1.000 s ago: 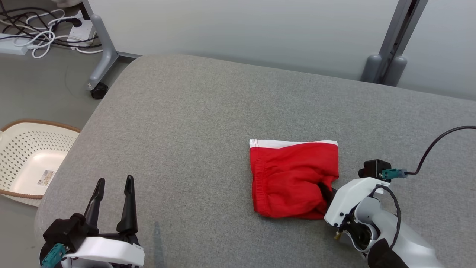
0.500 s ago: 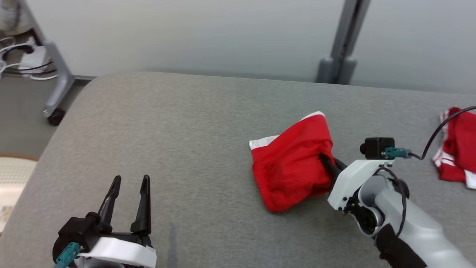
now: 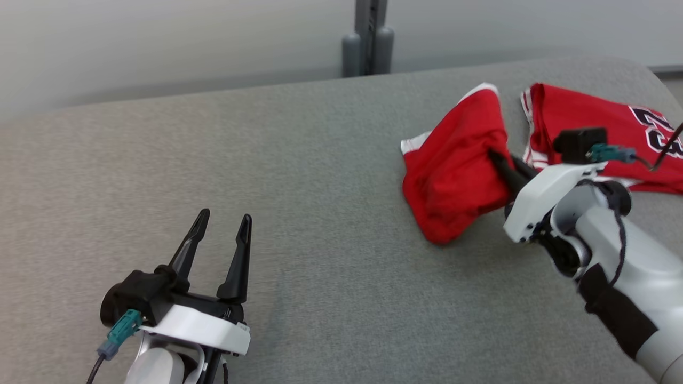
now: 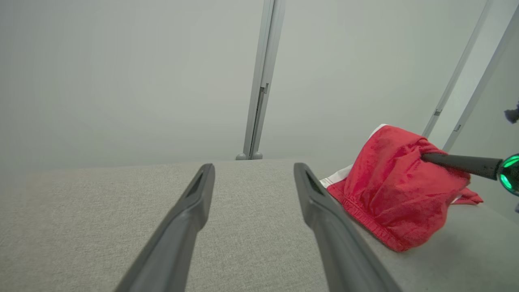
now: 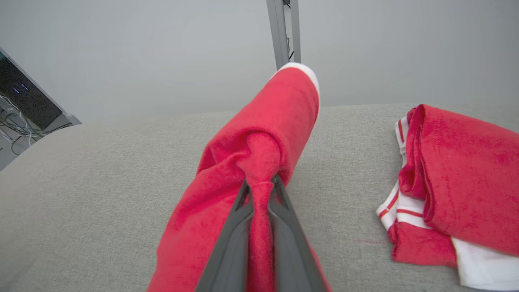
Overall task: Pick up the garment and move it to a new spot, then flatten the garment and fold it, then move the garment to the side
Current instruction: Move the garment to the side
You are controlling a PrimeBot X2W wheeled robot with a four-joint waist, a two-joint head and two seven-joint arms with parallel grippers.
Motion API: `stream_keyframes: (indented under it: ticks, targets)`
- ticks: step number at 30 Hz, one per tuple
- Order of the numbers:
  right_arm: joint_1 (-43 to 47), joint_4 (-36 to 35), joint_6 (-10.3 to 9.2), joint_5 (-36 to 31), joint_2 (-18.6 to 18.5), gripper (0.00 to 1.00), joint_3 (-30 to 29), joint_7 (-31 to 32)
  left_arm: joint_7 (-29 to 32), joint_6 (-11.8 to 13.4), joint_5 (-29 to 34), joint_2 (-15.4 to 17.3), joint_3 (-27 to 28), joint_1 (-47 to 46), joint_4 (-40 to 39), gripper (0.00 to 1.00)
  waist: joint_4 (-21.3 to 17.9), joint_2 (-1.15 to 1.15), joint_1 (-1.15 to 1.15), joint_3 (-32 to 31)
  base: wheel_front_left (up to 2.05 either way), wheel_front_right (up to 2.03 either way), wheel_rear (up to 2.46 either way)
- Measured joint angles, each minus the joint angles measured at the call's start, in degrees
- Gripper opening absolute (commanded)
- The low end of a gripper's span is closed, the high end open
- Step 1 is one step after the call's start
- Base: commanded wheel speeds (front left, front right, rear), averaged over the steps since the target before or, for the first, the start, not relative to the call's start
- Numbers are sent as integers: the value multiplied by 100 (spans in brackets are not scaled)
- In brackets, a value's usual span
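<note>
At lower left of the head view the left gripper (image 3: pixel 225 216) stands released, jaws spread, over the grey padded surface (image 3: pixel 320 176); right of centre the right gripper (image 3: pixel 495 157) is clenched on a bunched fold of the red garment (image 3: pixel 453 181), which lies just left of a second red jersey (image 3: pixel 587 114)

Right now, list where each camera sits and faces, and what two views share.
Head view: on the head, facing forward and down at the cushion; left fingers open, right fingers shut on the shorts.
Left wrist view: on that wrist, facing along left fingers toward the wall.
Right wrist view: on that wrist, facing along right fingers into the shorts.
Shared: head and right wrist show the folded jersey.
</note>
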Motion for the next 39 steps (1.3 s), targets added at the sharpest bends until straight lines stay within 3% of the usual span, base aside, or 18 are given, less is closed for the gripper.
stream_keyframes:
  ticks: [10,19,23,26,29,30,31,35,39]
  targets:
    - [-885,34,0,107,-627,0,280,-144,205,-20,18,316,-246,-363,-253,100,-446,0,0,880,0,0,0]
    - [-1435,627,1,59,-1224,0,389,-276,256,-19,7,513,-257,-437,-382,100,-595,0,0,1368,0,0,0]
    - [-1689,1521,1,-233,-1225,0,368,-412,288,-10,-8,553,-257,-449,-445,100,-639,0,0,1446,0,0,0]
    - [-1805,2036,0,-400,-994,0,276,-582,313,3,-13,570,-267,-486,-477,100,-637,0,0,1502,0,0,0]
    - [-1808,2136,1,-557,-838,43,110,-700,336,3,-34,600,-269,-552,-478,100,-599,0,0,1541,0,0,0]
    - [-1794,2135,1,-623,-877,85,19,-709,336,4,-42,609,-267,-561,-476,100,-578,0,0,1541,0,0,0]
    - [-1747,2132,2,-658,-977,100,-105,-725,336,9,-44,612,-265,-561,-472,100,-558,0,0,1534,0,0,0]
    - [-1410,2181,0,-1110,-1413,100,-621,-686,302,29,-86,605,-261,-560,-428,100,-503,0,0,1428,0,0,0]
    - [-1284,2165,1,-1802,-1457,100,-1167,-713,235,67,-136,571,-238,-486,-325,100,-480,0,0,1199,0,0,0]
